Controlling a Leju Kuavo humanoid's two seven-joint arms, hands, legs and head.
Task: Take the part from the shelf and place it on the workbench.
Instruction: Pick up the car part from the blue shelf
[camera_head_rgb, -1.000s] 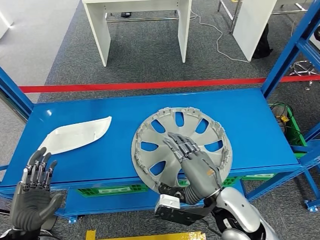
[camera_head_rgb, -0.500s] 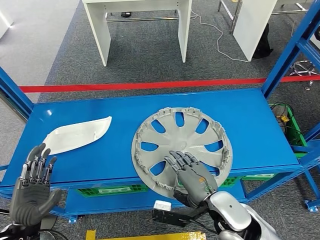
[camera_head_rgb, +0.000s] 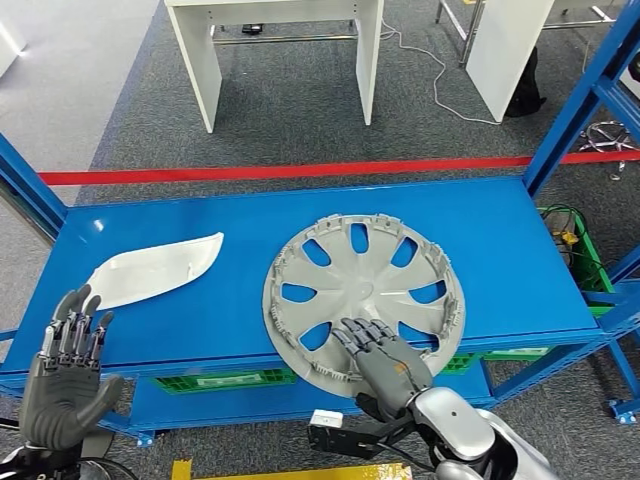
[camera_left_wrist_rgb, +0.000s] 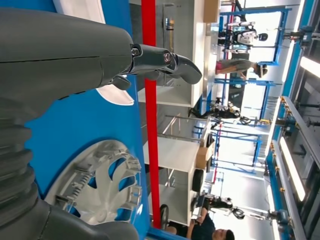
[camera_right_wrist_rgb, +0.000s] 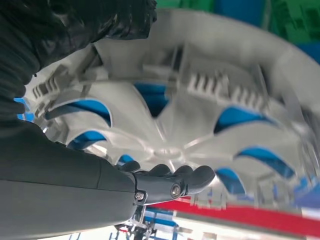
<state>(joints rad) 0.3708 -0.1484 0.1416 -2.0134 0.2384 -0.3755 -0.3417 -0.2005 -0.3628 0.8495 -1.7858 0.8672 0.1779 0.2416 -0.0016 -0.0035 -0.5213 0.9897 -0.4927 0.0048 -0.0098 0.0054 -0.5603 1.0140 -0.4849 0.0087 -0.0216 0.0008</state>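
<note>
A grey wheel cover (camera_head_rgb: 362, 270) lies flat on the blue shelf (camera_head_rgb: 498, 250), its near rim hanging over the front edge. My right hand (camera_head_rgb: 385, 362) rests on that near rim, fingers stretched flat across the top; its thumb sits low at the rim, and no grasp is plain. In the right wrist view the dark fingers (camera_right_wrist_rgb: 177, 182) reach over the cover's spokes (camera_right_wrist_rgb: 211, 115). A white curved trim part (camera_head_rgb: 155, 270) lies at the shelf's left. My left hand (camera_head_rgb: 68, 375) hovers in front of the shelf's left front edge, fingers apart and holding nothing.
Blue uprights (camera_head_rgb: 581, 95) stand at both ends of the shelf. A green crate (camera_head_rgb: 219, 379) sits on the lower level. Behind the shelf run a red floor line (camera_head_rgb: 287, 171) and white tables (camera_head_rgb: 279, 50). A person (camera_left_wrist_rgb: 205, 227) sits far off in the left wrist view.
My right hand has slid back from the wheel cover's centre to its near rim. The cover has not moved. The left hand has barely shifted.
</note>
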